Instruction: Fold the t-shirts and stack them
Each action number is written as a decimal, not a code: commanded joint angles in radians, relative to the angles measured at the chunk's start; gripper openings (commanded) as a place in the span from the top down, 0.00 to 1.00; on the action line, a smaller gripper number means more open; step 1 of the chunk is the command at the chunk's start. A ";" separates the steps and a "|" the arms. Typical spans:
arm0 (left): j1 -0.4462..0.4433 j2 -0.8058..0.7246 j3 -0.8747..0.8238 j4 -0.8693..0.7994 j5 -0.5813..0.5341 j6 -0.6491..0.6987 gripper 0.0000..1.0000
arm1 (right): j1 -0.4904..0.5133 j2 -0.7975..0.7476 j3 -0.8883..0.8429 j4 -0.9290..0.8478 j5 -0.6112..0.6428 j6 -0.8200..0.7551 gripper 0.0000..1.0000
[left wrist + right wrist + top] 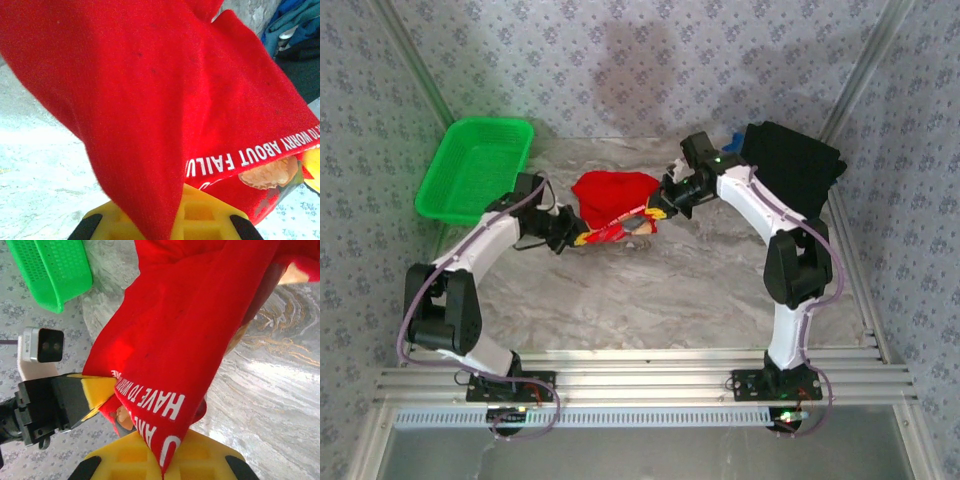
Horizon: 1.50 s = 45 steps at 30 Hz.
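Observation:
The red t-shirt (611, 203) hangs bunched between both arms over the middle of the table, its white lettering and orange print facing down and forward. My left gripper (567, 238) is shut on its lower left edge; red cloth (150, 125) runs straight into the yellow jaws. My right gripper (658, 205) is shut on the other edge, the printed cloth (170, 365) pinched between its jaws. The left gripper (95, 392) also appears in the right wrist view, clamping the shirt. A folded black t-shirt (790, 165) lies at the back right, with blue cloth (732, 139) beside it.
A green mesh basket (475, 168) stands at the back left, also seen as the basket (50, 267) in the right wrist view. The marbled table top (650, 295) stretches in front of the arms. Patterned walls close in the sides and back.

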State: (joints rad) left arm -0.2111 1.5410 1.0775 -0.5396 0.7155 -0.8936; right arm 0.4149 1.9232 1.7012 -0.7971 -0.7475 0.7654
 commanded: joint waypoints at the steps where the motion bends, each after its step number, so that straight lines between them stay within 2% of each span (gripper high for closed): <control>1: 0.008 -0.025 -0.063 -0.029 0.010 0.041 1.00 | 0.009 -0.062 -0.082 0.000 0.000 -0.004 1.00; 6: 0.012 -0.120 -0.206 -0.097 -0.087 0.045 1.00 | 0.071 -0.165 -0.351 0.129 -0.004 0.090 1.00; 10: 0.012 -0.155 -0.343 -0.059 -0.137 0.009 1.00 | 0.131 -0.204 -0.577 0.282 0.002 0.198 1.00; 12: 0.012 -0.155 -0.392 -0.043 -0.152 -0.004 0.97 | 0.148 -0.192 -0.629 0.302 0.013 0.218 1.00; 14: 0.012 -0.156 -0.422 -0.044 -0.171 -0.005 0.87 | 0.165 -0.173 -0.656 0.314 0.016 0.220 1.00; 16: 0.011 -0.174 -0.437 -0.067 -0.204 -0.007 0.62 | 0.175 -0.150 -0.679 0.313 0.015 0.225 0.99; 17: 0.012 -0.189 -0.440 -0.081 -0.217 -0.012 0.56 | 0.179 -0.139 -0.694 0.335 0.005 0.238 0.95; 19: 0.010 -0.264 -0.456 -0.120 -0.249 -0.048 0.47 | 0.189 -0.121 -0.720 0.369 -0.018 0.264 0.89; 23: 0.001 -0.545 -0.555 -0.184 -0.290 -0.230 0.34 | 0.203 -0.109 -0.727 0.369 -0.032 0.259 0.86; 26: -0.025 -0.770 -0.663 -0.188 -0.269 -0.404 0.33 | 0.203 -0.101 -0.729 0.371 -0.038 0.254 0.86; 28: -0.079 -0.884 -0.724 -0.175 -0.272 -0.511 0.36 | 0.202 -0.091 -0.732 0.378 -0.045 0.253 0.86; 31: -0.188 -0.943 -0.766 -0.162 -0.321 -0.609 0.39 | 0.203 -0.072 -0.731 0.393 -0.063 0.256 0.87; 34: -0.298 -0.876 -0.763 -0.071 -0.381 -0.671 0.40 | 0.203 -0.057 -0.720 0.391 -0.074 0.247 0.88; 36: -0.341 -0.798 -0.758 0.007 -0.410 -0.699 0.41 | 0.204 -0.050 -0.714 0.386 -0.079 0.240 0.89; 39: -0.378 -0.725 -0.765 0.115 -0.454 -0.752 0.44 | 0.208 -0.044 -0.709 0.376 -0.084 0.224 0.89; 42: -0.384 -0.707 -0.754 0.136 -0.501 -0.763 0.48 | 0.208 -0.044 -0.707 0.372 -0.090 0.211 0.90; 45: -0.390 -0.660 -0.776 0.230 -0.495 -0.795 0.52 | 0.206 -0.044 -0.709 0.368 -0.092 0.201 0.91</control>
State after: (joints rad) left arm -0.5915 0.8516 0.3103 -0.3733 0.2699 -1.4063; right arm 0.6113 1.8481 0.9886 -0.3988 -0.8101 0.9825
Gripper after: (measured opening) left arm 0.484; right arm 0.100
